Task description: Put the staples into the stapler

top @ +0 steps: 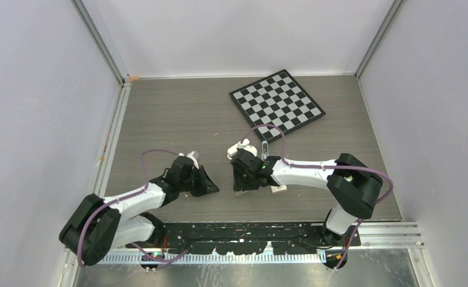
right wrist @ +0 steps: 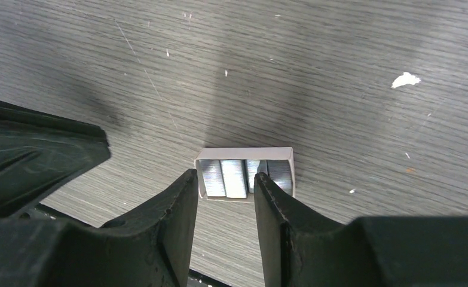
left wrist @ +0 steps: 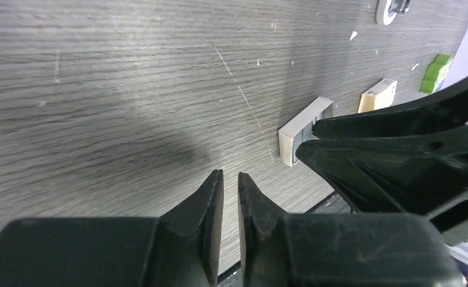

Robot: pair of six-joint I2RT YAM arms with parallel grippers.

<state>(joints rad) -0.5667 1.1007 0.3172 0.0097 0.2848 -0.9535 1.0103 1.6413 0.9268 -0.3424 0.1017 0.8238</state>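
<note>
Right gripper open, tips straddling the staples in a white tray. Left gripper nearly closed, empty, at tray's 9 o'clock. Stapler at right gripper's 1 o'clock, top view.

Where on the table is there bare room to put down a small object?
Bare wood lies far left, between the left rail and the checkerboard, and right, between the checkerboard and the right arm. It is crowded in the near middle, where the left hand and the right hand stand by the staples.
</note>
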